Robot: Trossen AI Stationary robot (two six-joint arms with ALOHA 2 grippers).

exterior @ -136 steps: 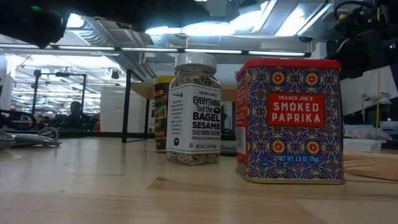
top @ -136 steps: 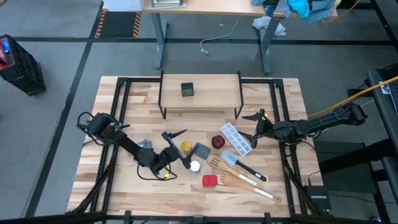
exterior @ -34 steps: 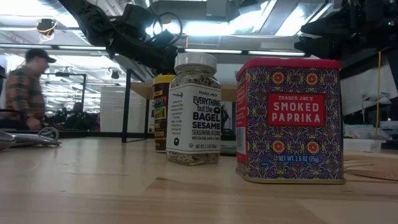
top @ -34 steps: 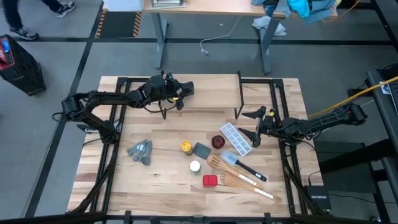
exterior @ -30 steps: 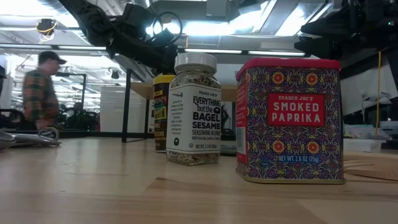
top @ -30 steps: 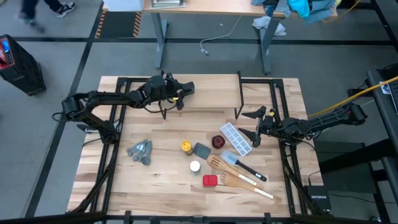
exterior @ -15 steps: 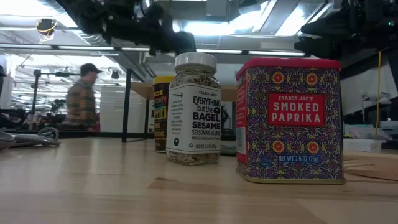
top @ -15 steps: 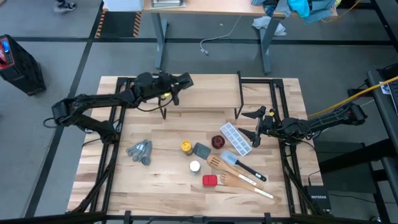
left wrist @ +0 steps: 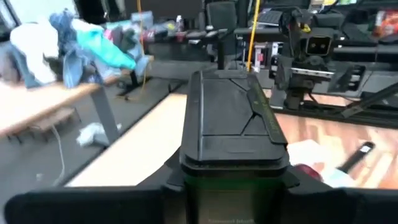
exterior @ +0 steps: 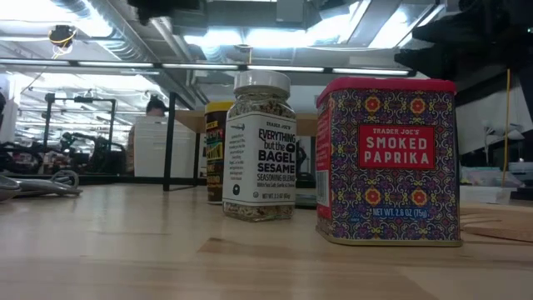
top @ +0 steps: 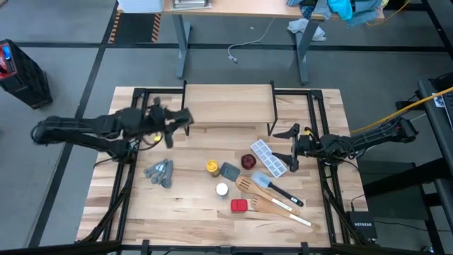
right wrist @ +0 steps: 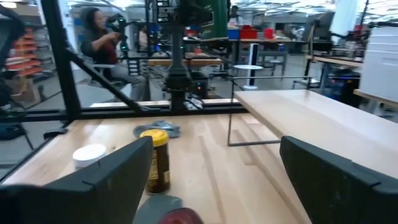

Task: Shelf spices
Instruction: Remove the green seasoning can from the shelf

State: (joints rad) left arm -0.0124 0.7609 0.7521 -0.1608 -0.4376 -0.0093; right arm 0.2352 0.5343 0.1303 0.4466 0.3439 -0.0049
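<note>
Dark square tin held upright (clamped).

The shelf stood bare at the table's far edge. The dark square tin sat clamped in the left pincer. Yellow-lidded amber jar, white-capped jar and red square tin stood upright together.

A robotics lab or workshop is showing here: grey floor marked with black tape, workbenches standing behind, ceiling strip lights glowing, and a person sitting among equipment racks.
</note>
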